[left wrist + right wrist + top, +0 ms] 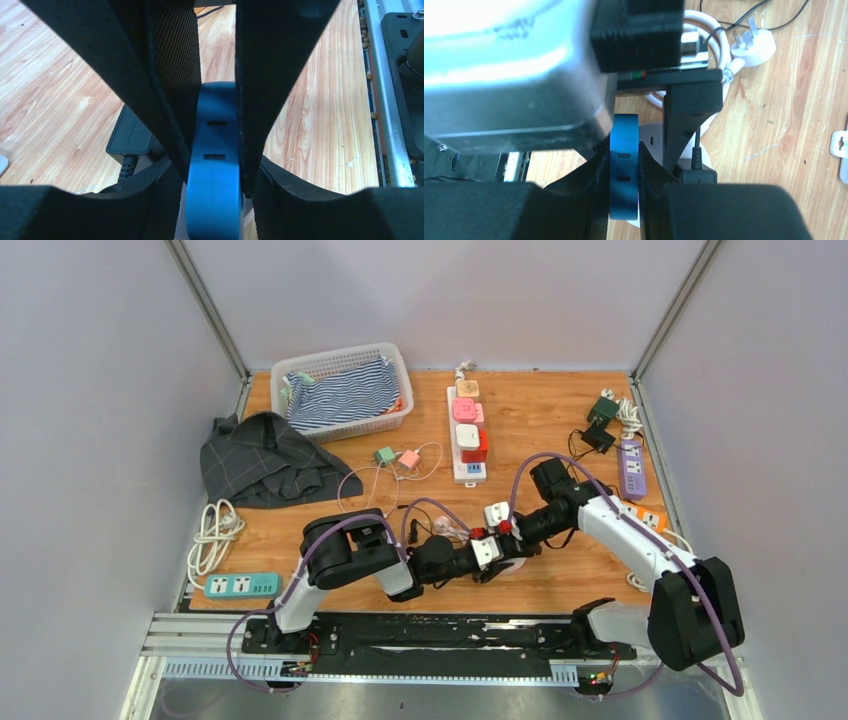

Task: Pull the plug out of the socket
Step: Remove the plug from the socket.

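A blue block with two small slots in its edge stands between both grippers at the table's near middle. My right gripper is shut on the blue block, with a pad flat against each side. My left gripper faces it from the other side. Its jaws straddle the block and the right fingertips, with a slim gap beside the block. A white round piece shows behind the block; I cannot tell if they are joined. In the top view the two grippers meet nose to nose and hide the block.
A black adapter with a cable lies beside the grippers, and a white plug with coiled cord lies farther off. A white power strip with several plugs, a basket, a grey cloth, a purple strip and a teal strip ring the table.
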Controlling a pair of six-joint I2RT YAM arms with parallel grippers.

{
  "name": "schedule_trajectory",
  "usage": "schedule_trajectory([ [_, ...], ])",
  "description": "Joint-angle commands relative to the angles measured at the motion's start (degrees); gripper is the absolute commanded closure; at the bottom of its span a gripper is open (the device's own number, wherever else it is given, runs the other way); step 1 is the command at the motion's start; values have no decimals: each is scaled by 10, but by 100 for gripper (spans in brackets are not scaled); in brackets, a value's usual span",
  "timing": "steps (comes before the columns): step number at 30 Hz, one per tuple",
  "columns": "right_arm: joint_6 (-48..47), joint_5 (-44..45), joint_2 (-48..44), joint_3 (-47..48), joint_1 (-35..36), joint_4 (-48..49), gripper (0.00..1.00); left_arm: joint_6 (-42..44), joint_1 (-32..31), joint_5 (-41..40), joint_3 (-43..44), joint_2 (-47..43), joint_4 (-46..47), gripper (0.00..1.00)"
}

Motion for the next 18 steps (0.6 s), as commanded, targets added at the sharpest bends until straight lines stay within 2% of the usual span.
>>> schedule_trajectory([
  [1,-1,-14,-5,15,13,-16,100,12,1,4,-11,27,-95,45],
  [7,-32,48,-9,15,9,-44,100,2,0,11,-30,9,-57,26],
  [12,-27,64,5,28,7,-57,100,15,1,16,-34,-46,-107,18],
  [18,-29,58,-7,35,-2,-68,100,-5,1,26,-70,-85,-58,9],
])
